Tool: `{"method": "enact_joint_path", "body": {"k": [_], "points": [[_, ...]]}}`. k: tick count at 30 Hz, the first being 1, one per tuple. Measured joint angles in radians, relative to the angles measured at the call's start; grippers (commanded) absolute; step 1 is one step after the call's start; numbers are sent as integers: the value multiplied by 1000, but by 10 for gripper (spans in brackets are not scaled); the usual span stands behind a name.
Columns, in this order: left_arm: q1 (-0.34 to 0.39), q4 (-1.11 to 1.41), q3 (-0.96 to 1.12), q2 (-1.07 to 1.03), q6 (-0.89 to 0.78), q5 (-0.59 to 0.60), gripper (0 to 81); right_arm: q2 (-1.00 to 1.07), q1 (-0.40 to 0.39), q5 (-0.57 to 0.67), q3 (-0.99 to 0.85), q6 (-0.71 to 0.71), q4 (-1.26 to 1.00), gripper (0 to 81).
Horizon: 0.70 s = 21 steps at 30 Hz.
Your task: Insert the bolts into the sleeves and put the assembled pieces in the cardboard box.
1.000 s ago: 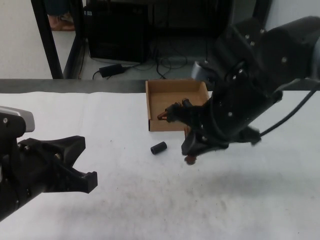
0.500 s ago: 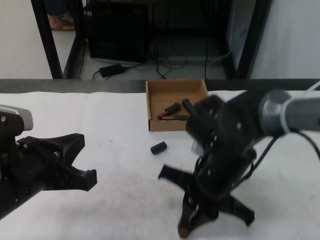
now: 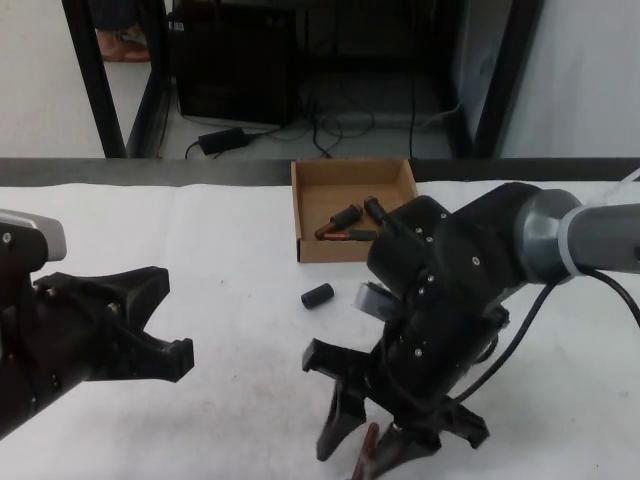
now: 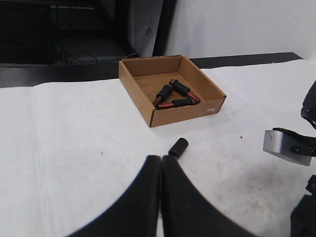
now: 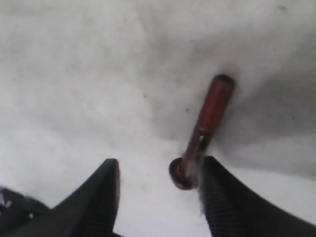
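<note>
I see my right pincer (image 5: 159, 173) spread; the copper-red metal bolt (image 5: 210, 116) lies with its head beside one finger, shank pointing away.

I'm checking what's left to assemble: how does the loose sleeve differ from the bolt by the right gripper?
The sleeve is black; the bolt is reddish-brown. The sleeve lies alone near the cardboard box; the bolt lies inside the open right gripper. Both sit on the white cloth, not yet joined.

High view looks forward-down over the bench (image 3: 200, 260); left wrist shares cardboard box (image 3: 330, 250).
</note>
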<state>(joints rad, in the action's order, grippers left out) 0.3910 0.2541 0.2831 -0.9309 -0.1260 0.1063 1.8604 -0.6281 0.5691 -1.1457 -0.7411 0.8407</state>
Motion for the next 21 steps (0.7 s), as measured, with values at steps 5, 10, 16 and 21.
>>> {"method": "enact_joint_path", "body": {"k": [5,10,16,21], "points": [[0,8,0,0,0,0,6,-31,0,61,-40,180,11,435],[0,7,0,0,5,0,6,-95,0,18,-180,518,133,435],[0,7,0,0,15,0,6,-131,-40,-178,-313,1259,376,435],[0,7,0,0,15,0,6,-128,-80,-235,-276,1846,410,355]]}}
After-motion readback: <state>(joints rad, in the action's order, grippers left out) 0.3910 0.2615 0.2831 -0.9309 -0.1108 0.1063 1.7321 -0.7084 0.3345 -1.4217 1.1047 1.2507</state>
